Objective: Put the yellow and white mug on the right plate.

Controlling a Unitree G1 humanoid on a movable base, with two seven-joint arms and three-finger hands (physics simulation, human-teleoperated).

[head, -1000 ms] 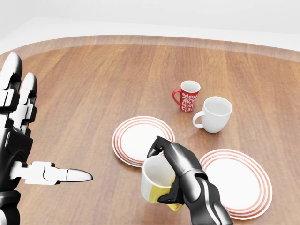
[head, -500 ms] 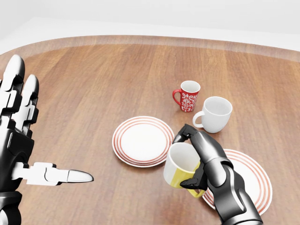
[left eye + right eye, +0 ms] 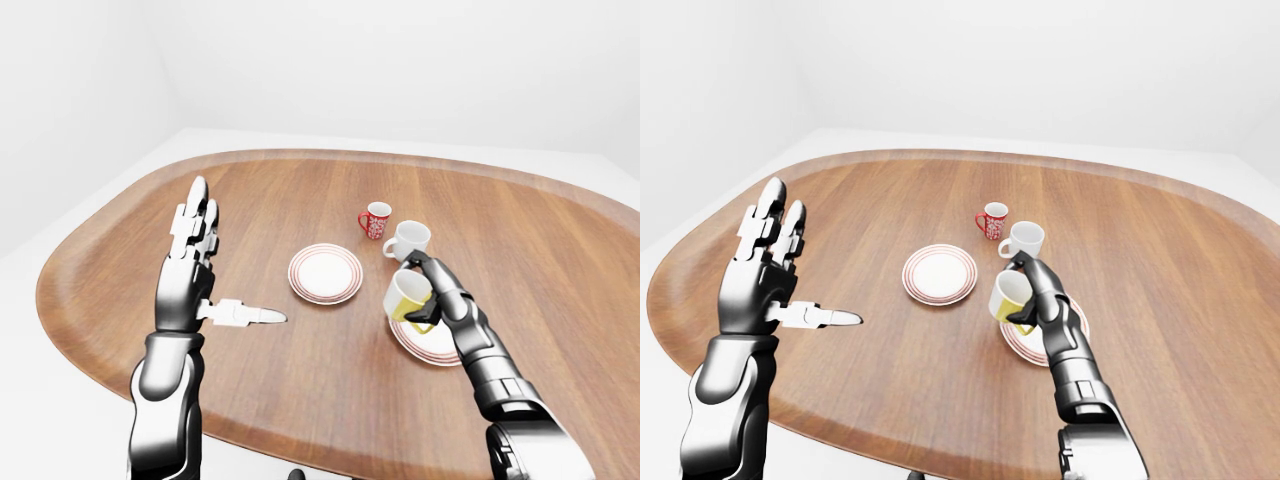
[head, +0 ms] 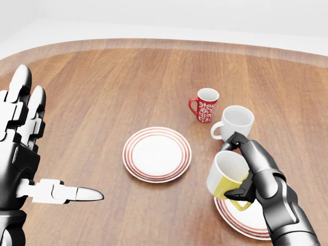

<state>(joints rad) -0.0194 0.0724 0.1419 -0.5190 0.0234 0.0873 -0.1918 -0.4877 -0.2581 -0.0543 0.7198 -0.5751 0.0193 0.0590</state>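
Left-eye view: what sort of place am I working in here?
Probably a bare simulated dining setup: an oval brown wooden table in a plain white room, set with two red-ringed white plates and mugs, such as the red patterned mug.

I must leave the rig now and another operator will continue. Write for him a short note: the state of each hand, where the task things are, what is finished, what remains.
Right hand: shut on the yellow and white mug, holding it tilted in the air over the left edge of the right plate.
Left hand: open, empty, raised over the table at the left of the head view.
Other things: the left plate is empty; the red mug and the white mug stand above the right plate in the head view, close to the carrying hand.
Done: mug picked up and brought to the plate.
Left: centre it over the plate, set it upright, lower, release.
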